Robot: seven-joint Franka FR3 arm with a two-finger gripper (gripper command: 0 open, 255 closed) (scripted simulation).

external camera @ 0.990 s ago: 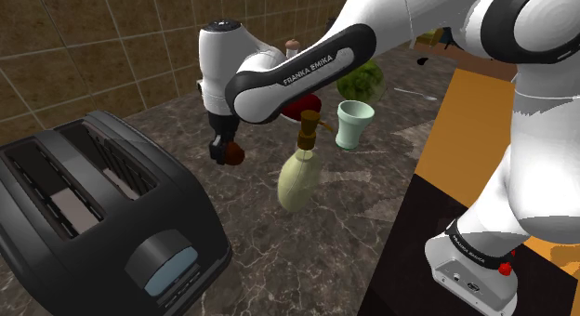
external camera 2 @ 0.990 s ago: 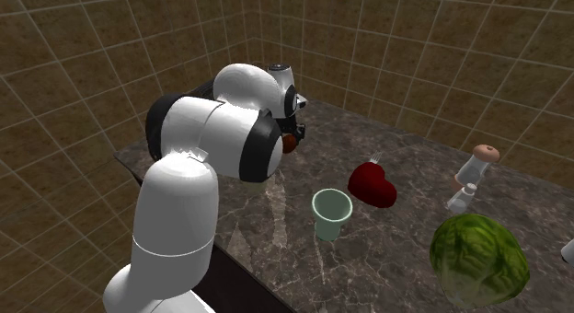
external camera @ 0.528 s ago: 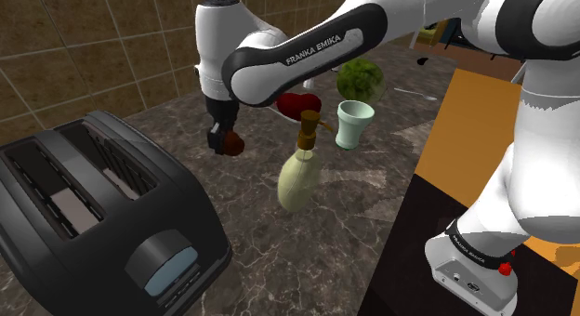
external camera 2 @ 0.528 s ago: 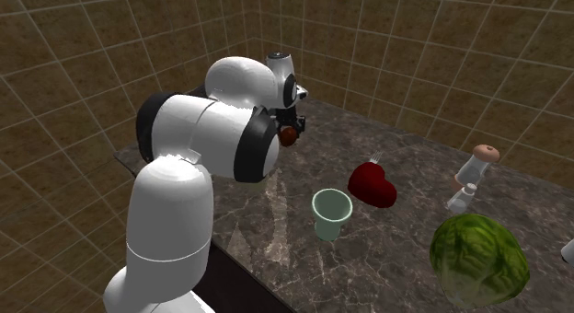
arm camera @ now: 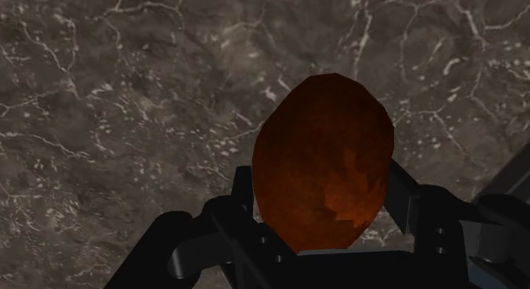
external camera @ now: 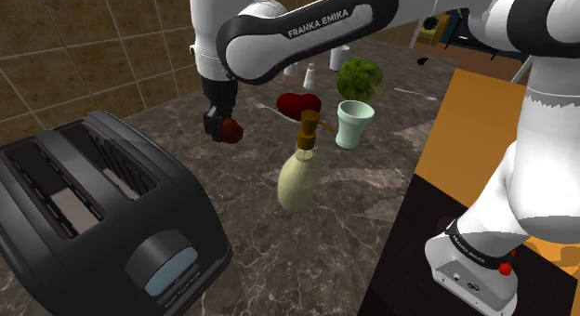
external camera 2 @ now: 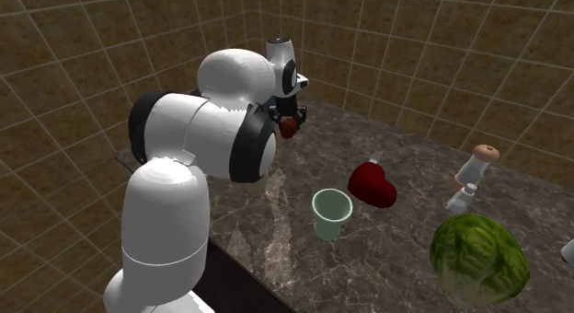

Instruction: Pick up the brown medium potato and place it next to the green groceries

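Observation:
A reddish-brown potato (arm camera: 324,164) sits clasped between my gripper's black fingers (arm camera: 408,202), held well above the dark marble counter (arm camera: 127,100). From the shoulder view the gripper (external camera: 223,128) hangs over the counter with the potato (external camera: 231,130) in it, between the toaster and the soap bottle. The second exterior view shows the potato (external camera 2: 289,127) beside the arm's white elbow. The green cabbage (external camera: 360,79) rests farther back on the counter, and in the second exterior view the cabbage (external camera 2: 478,259) lies at the lower right.
A black toaster (external camera: 93,212) stands at the shoulder view's left. A pale soap dispenser (external camera: 299,175), a pale green cup (external camera: 352,123), a red heart-shaped object (external camera: 297,105) and a small bottle (external camera 2: 473,173) stand between the gripper and the cabbage. Tiled walls back the counter.
The gripper has risen with the potato and shifted slightly toward the shoulder view's left, away from the counter surface. Everything else on the counter stays put.

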